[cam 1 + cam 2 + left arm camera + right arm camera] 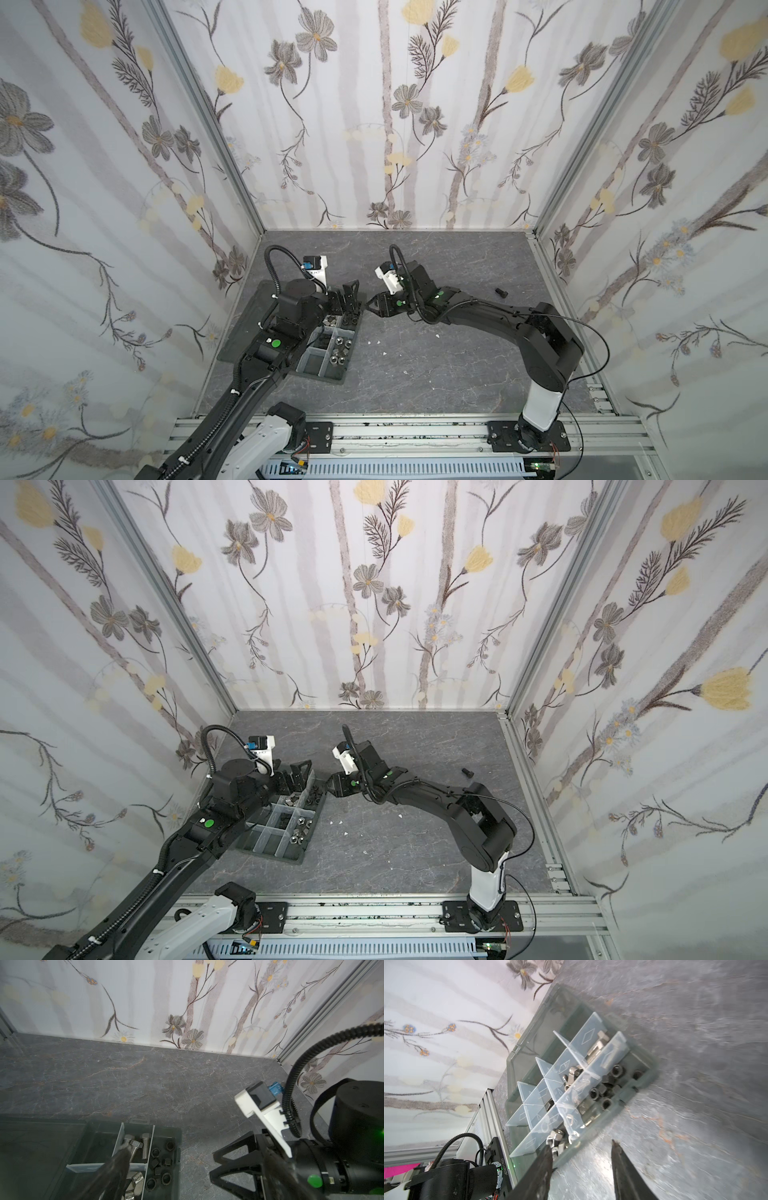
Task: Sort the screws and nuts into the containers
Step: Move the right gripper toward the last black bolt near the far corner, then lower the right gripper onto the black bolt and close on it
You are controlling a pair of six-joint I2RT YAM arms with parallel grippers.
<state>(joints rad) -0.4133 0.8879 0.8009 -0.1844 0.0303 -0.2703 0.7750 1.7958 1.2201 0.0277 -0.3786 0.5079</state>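
The containers are compartments of a dark grey tray (328, 380) (291, 859) left of centre. They hold silver screws (145, 1145), black nuts (162, 1165), wing nuts (137, 1178) and silver hex nuts (556, 1134). One black screw (501, 293) (467, 771) lies alone on the table at the far right. My left gripper (351, 301) (197, 1149) hangs wide open over the tray's far end, holding nothing. My right gripper (368, 309) (581, 1145) is open and empty just off the tray's far right corner, beside its outer wall (652, 1072).
The tray's flat dark lid (249, 316) lies open to its left, under the left arm. Small white flecks (378, 342) dot the grey stone-pattern table right of the tray. Flowered walls close in the back and both sides.
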